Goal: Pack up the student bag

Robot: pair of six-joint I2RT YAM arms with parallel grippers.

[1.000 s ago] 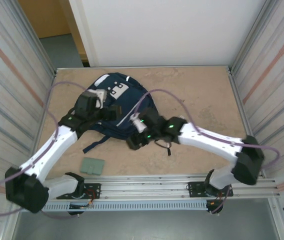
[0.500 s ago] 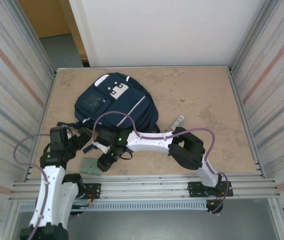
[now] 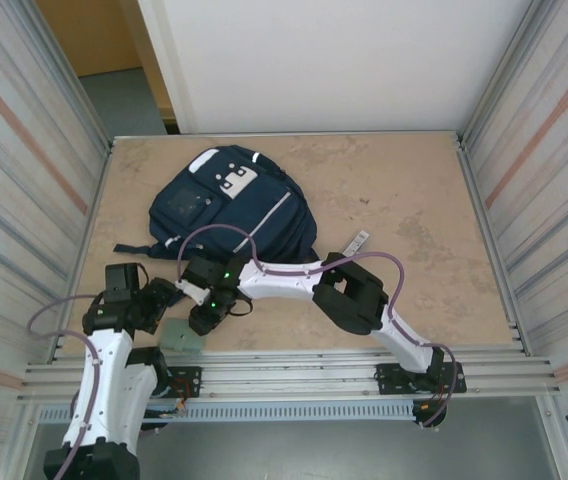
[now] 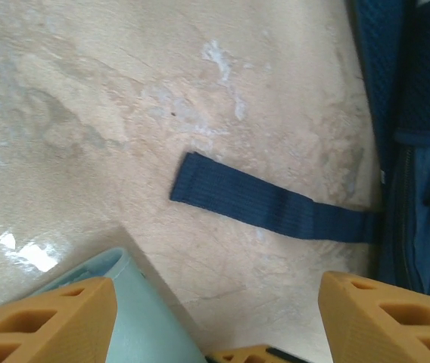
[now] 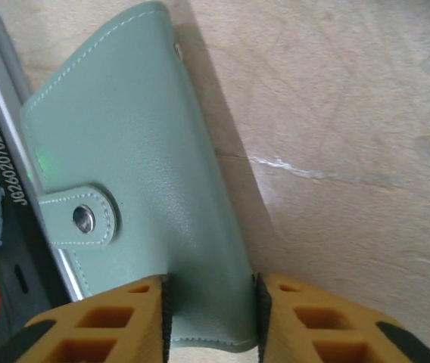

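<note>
The student bag (image 3: pixel 226 205), navy with white patches, lies flat at the back left of the table; its edge (image 4: pixel 419 151) and a loose strap (image 4: pixel 275 208) show in the left wrist view. My right gripper (image 3: pixel 202 320) reaches across to the near left and is shut on the green wallet (image 5: pixel 124 174); the black pads (image 5: pixel 259 310) press both sides of its folded end, between the right gripper's (image 5: pixel 211 314) fingers. My left gripper (image 3: pixel 154 298) hovers open just left of it, with a wallet corner (image 4: pixel 128 314) by its left finger (image 4: pixel 45 321).
A small pale strip-like item (image 3: pixel 356 243) lies right of the bag. The aluminium rail (image 3: pixel 284 372) runs along the near edge, close in front of the wallet (image 3: pixel 184 335). Ribbed metal walls (image 3: pixel 24 200) close both sides. The right half of the tabletop (image 3: pixel 414 200) is bare.
The left arm pulled back from the bag to the near left. The right arm swung across to the wallet, and its fingers closed on it. The left fingers narrowed a little.
</note>
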